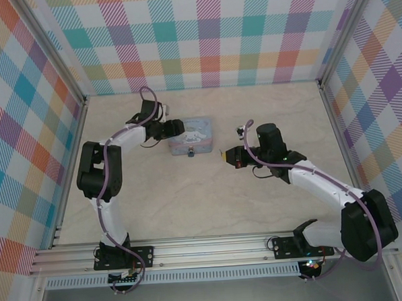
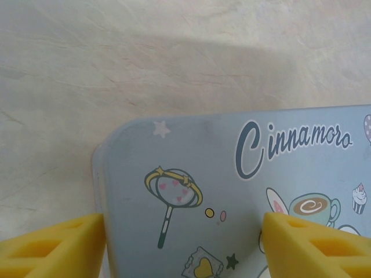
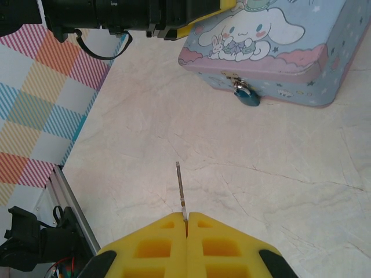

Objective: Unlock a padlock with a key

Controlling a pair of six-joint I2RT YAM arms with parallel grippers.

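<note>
The step in hand is the approach: the key is gripped and aimed, but not yet in the lock.

The right hand [image 3: 186, 215] is closed on the key [image 3: 181, 186]. Its yellow fingers pinch the head, and the thin shaft sticks straight out ahead of them over the bare worktop [image 3: 278, 185]. The padlock [image 3: 246, 95] hangs from the hasp on the near side of the tin [image 3: 290, 52], its body touching or almost touching the worktop. The key tip is well short of it and points to one side of it rather than at it.

The left hand [image 2: 174, 226] is open at the tin's far corner. One finger sits just outside the tin's edge and the other over the lid. It looks placed to steady the tin, though I cannot tell how firmly it presses.

The keyhole is too small to make out, so its position is a guess; on a lock hanging like this it is probably underneath. The next move calls for swinging the key across into line with the padlock, then turning the wrist so the shaft meets the keyhole squarely. After that comes a slow push in. The padlock hangs loose, so it may swing away from a tip that is off centre.
</note>
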